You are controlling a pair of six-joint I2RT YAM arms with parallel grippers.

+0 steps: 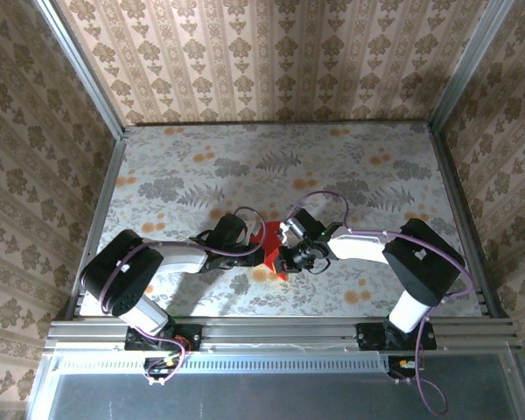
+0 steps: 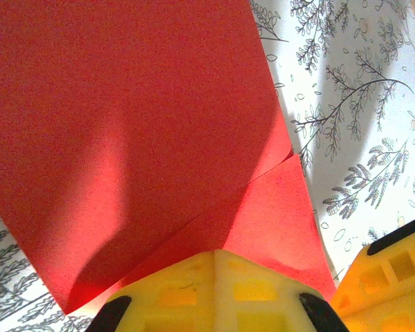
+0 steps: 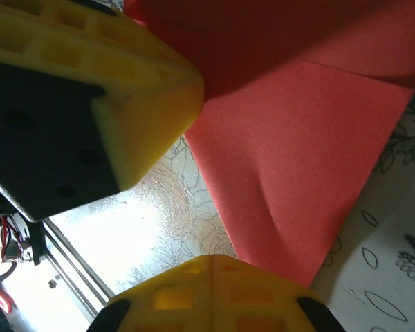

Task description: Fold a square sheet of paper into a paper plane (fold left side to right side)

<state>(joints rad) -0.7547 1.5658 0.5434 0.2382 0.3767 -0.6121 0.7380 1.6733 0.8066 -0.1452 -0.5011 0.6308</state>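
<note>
I am looking at the red paper (image 1: 269, 256) lying on the patterned table (image 1: 359, 175), toward 6 o'clock of its middle. Both arms are covering most of the paper from above. The left gripper (image 2: 214, 261) is sitting closed at the paper's 9 o'clock side, its fingertips together against a folded flap. I cannot tell whether they are pinching it. The right gripper (image 3: 211, 264) is closed too, at 3 o'clock, its tips meeting the paper's edge. The paper is running off both wrist views.

Fern-patterned table (image 1: 201, 166) (damask wallpaper walls (image 1: 271, 52) around)
</note>
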